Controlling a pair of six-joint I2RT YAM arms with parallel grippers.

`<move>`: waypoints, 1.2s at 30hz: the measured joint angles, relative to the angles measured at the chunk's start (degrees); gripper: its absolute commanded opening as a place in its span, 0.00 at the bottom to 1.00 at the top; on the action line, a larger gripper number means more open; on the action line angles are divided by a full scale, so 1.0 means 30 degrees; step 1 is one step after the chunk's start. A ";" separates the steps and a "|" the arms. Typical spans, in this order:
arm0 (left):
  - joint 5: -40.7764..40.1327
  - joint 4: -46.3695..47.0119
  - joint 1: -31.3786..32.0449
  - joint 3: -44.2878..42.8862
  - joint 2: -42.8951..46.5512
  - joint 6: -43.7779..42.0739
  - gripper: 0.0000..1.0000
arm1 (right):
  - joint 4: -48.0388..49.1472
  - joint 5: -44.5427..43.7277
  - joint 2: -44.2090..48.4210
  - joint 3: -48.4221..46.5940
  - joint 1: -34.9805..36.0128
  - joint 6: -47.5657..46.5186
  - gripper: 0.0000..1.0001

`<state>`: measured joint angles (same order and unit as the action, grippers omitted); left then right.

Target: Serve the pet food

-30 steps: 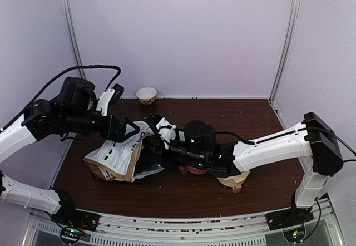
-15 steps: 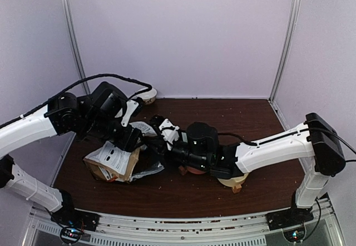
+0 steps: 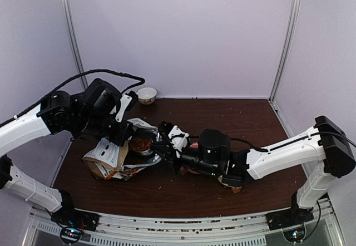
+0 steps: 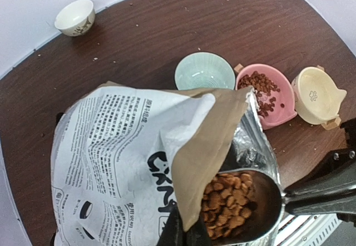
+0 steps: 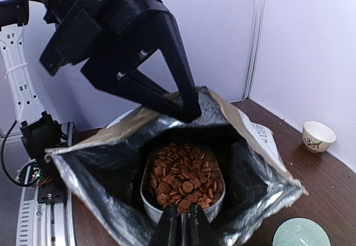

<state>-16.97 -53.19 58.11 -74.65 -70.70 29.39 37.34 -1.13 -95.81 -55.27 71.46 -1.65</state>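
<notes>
From above, your left gripper [image 3: 124, 139] pinches the rim of the bag [image 3: 105, 158]. Your right gripper [image 3: 162, 146] is clamped on the handle of the scoop [image 3: 146, 151], with pet food [image 3: 141, 143] heaped in it at the bag's mouth. A white cup [image 3: 146, 95] stands at 1 o'clock of the bag.

Left wrist: the bag's brown flap overlaps the scoop. The green bowl [image 4: 204, 71], pink bowl [image 4: 285, 104] with kibble and cream bowl [image 4: 318, 93] spread from 12 to 2 o'clock.

Right wrist: the left fingers [image 5: 178, 73] cross the far rim at 12 o'clock.
</notes>
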 measured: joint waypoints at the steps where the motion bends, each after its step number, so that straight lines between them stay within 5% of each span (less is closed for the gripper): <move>1: -0.0313 -0.0160 0.0000 -0.0109 0.0197 0.0109 0.00 | 0.0146 -0.0044 0.0262 0.0328 0.0073 -0.0051 0.00; 14: -0.2149 -0.1836 -0.0648 -0.1523 0.0525 0.1690 0.00 | 0.1880 -0.1056 0.5297 0.4335 0.0940 -0.0568 0.00; 25: -0.2164 -0.2025 -0.1260 -0.1603 0.1217 0.2645 0.00 | 0.4328 -0.1763 0.4656 0.4146 0.0940 -0.0925 0.00; 36: -0.1020 -0.1311 -0.2244 -0.1151 0.1639 0.2637 0.00 | 0.2645 -0.4233 0.9712 0.7264 0.0925 -0.1435 0.00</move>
<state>-20.03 -57.12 51.37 -78.11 -65.78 37.30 45.28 -13.82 -66.67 -33.47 74.24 -5.96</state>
